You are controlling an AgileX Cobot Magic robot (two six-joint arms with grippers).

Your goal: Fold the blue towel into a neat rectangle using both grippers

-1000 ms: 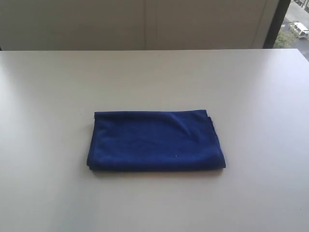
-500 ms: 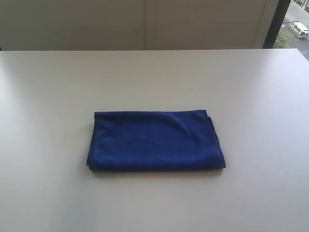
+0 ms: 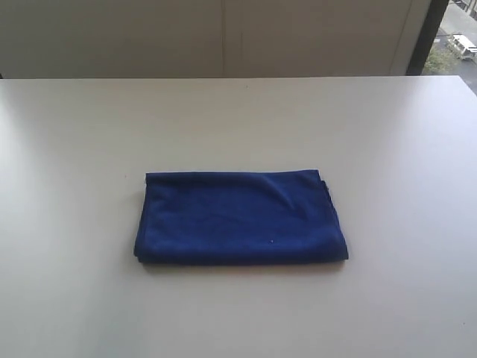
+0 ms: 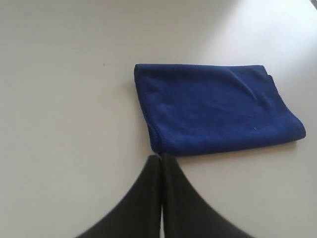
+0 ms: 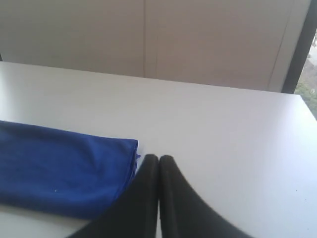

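Note:
The blue towel (image 3: pixel 240 216) lies folded into a flat rectangle in the middle of the white table (image 3: pixel 74 134). No arm shows in the exterior view. In the left wrist view my left gripper (image 4: pixel 161 157) is shut with nothing in it, its tips pressed together just short of the blue towel (image 4: pixel 215 106)'s near corner. In the right wrist view my right gripper (image 5: pixel 158 158) is also shut and empty, its tips beside the blue towel (image 5: pixel 59 166)'s folded end, above the table.
The table's far edge (image 3: pixel 238 77) runs in front of a pale wall. A window strip (image 3: pixel 455 37) with a street outside sits at the far right. A dark window frame (image 5: pixel 299 49) shows in the right wrist view.

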